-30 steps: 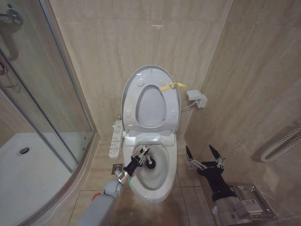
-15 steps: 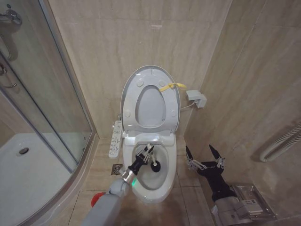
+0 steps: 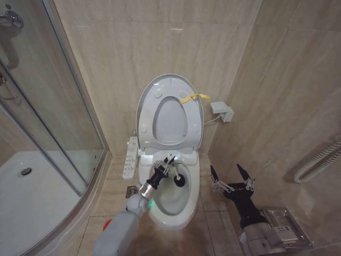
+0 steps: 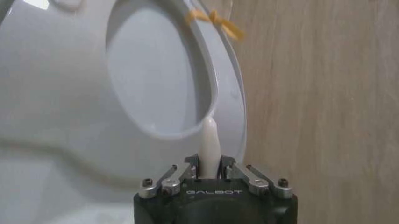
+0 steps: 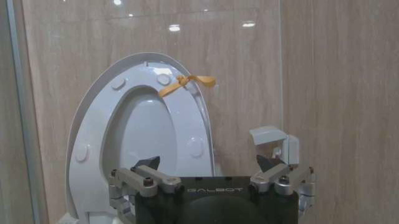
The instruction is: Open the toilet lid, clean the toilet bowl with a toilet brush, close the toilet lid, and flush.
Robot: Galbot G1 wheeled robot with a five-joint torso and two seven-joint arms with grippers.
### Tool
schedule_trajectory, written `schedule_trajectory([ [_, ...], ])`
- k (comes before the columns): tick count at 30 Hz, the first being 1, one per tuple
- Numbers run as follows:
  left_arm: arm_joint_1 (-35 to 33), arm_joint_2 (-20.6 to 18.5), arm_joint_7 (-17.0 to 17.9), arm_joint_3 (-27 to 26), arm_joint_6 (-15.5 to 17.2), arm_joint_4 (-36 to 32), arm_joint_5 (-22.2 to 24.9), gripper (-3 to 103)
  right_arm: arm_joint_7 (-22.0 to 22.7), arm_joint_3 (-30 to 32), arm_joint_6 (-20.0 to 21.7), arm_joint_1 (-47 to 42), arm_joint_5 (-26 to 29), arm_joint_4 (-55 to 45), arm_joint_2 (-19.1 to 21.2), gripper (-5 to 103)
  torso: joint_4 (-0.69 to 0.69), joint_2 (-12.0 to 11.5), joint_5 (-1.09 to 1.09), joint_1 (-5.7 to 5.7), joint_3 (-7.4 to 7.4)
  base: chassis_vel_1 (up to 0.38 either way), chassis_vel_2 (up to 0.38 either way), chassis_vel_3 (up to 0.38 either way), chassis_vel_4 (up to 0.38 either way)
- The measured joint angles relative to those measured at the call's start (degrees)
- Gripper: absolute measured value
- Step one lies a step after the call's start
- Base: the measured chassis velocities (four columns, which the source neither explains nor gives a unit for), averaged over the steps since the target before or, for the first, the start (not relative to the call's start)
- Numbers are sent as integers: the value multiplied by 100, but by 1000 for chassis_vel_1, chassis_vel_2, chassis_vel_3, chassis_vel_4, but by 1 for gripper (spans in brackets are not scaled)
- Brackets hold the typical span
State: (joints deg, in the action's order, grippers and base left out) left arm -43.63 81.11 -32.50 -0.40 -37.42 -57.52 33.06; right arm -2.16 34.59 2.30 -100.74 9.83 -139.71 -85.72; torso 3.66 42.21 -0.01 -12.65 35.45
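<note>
The toilet lid [image 3: 171, 85] stands raised against the wall, with the ring seat up in front of it and a yellow tag [image 3: 195, 98] at its rim. Below it the white toilet bowl [image 3: 176, 205] lies open. My left gripper [image 3: 170, 164] reaches over the bowl's back part, shut on the toilet brush's white handle [image 4: 210, 137]. The dark bristle head [image 3: 179, 180] is down inside the bowl. In the left wrist view the gripper [image 4: 210, 169] faces the raised lid [image 4: 56, 84]. My right gripper [image 3: 230, 176] hangs open to the right of the toilet, and in its wrist view [image 5: 209, 164] it faces the lid [image 5: 93, 121].
A glass shower enclosure [image 3: 53, 106] fills the left side. A white control panel [image 3: 130, 157] sits at the toilet's left, with a floor drain [image 3: 132, 191] below it. A small white box [image 3: 222, 111] is on the right wall. A metal rack [image 3: 282, 229] and a white hose [image 3: 319, 160] are at the right.
My left gripper has lifted the brush a little, with a small shift sideways; the bristle head moved with it. The right arm has stayed still.
</note>
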Motion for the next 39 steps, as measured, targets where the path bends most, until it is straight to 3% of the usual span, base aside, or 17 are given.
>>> schedule_trajectory([
  [5, -156, -189, -177, -98, -100, 50, -100, 21, 0, 0, 0, 0, 0, 0, 0, 100, -3, 0, 0, 0, 0, 0, 0, 0, 0],
  [15, 72, -156, 18, -112, -83, -414, 3, 21, 0, 0, 0, 0, 0, 0, 0, 100, 2, 0, 1, 0, 0, 0, 0, 0, 0],
  [23, -197, -181, -71, -82, -116, -246, 134, 21, 0, 0, 0, 0, 0, 0, 0, 100, -2, 0, 0, 0, 0, 0, 0, 0, 0],
  [28, -275, -259, -166, -174, -233, -149, -66, 21, 0, 0, 0, 0, 0, 0, 0, 100, -1, 0, 1, 0, 0, 0, 0, 0, 0],
  [39, 54, -47, 153, 56, -108, -608, 67, 21, 0, 0, 0, 0, 0, 0, 0, 100, 1, 0, 1, 0, -1, 0, 0, 0, 0],
])
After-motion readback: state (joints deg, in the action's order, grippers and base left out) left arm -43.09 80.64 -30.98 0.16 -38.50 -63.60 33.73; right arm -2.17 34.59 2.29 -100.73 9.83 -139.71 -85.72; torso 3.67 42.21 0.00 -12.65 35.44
